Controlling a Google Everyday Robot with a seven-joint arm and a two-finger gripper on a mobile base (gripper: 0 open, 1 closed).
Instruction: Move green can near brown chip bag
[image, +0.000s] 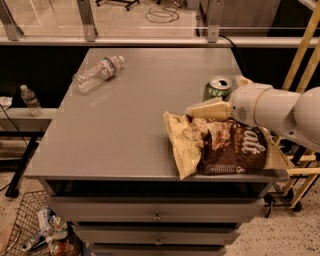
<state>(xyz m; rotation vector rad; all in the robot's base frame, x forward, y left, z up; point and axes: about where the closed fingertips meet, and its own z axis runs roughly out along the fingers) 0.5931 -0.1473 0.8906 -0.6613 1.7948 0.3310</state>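
Brown chip bag (227, 150) lies at the desk's (120, 145) near right edge. My gripper (216, 103) sits just behind it, up against the green can (218, 88). That puts the can close to the bag. The jaws are open and don't grip it. A plastic bottle (97, 74) lies far left.

Green can (218, 86) upright, silver top, just behind crinkled brown chip bag (227, 149) lying flat at counter (125, 120) edge; gripper (216, 99) at can.
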